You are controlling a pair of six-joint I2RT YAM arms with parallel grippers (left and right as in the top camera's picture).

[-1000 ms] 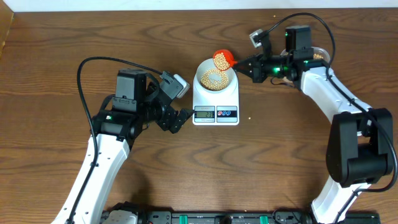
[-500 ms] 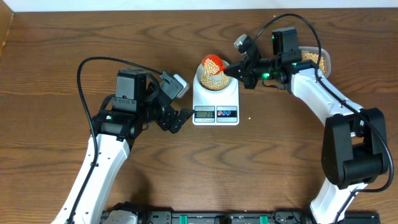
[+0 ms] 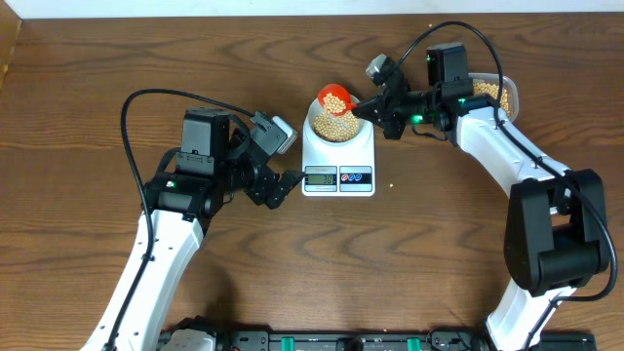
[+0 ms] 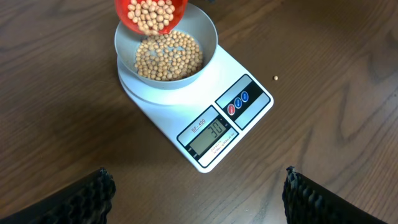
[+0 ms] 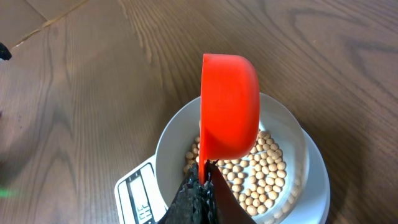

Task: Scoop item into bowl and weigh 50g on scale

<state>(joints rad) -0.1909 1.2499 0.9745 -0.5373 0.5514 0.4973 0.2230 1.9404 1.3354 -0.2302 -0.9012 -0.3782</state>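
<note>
The pale bowl [image 3: 337, 125] sits on the white scale [image 3: 338, 171] and holds tan beans [image 4: 168, 57]. The display [image 4: 207, 130] reads 30. My right gripper [image 3: 375, 109] is shut on the handle of a red scoop [image 3: 333, 98], which is tilted over the bowl's far left rim with beans in it [image 4: 151, 14]. In the right wrist view the scoop [image 5: 229, 112] is on edge above the bowl [image 5: 171, 140]. My left gripper [image 3: 281, 187] is open and empty, just left of the scale; its fingers [image 4: 193, 199] frame bare table.
A clear tub of beans [image 3: 492, 94] stands at the far right behind my right arm. One stray bean [image 4: 275, 78] lies on the table right of the scale.
My right gripper carried the scoop left from the bowl's right side to over its far left rim and tilted it. In the last half second it barely moved. The left arm held still.
</note>
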